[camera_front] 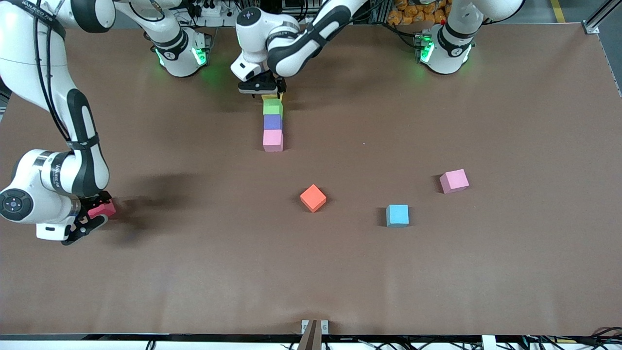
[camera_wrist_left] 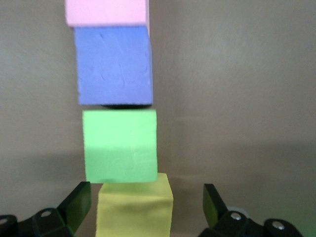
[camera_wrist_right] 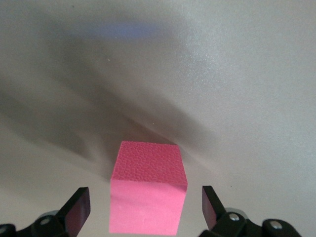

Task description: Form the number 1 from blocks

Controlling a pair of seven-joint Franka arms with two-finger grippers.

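on table [camera_front: 437, 272], plain matte blocks [camera_front: 272, 122]

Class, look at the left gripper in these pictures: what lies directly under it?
Under the open left gripper sits a yellow block, apart from both fingers, ending a line with the green block, purple block and pink block. Its nearest edge is out of frame.

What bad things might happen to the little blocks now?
1. The left gripper stands open around the small yellow cube at the end of the line. If it lifts crookedly, a finger may nudge that cube and the green cube it touches.
2. The purple cube sits in line, but if it is nudged the number may look bent.
3. The right gripper is open around the red-pink cube; closing off-centre might twist it.
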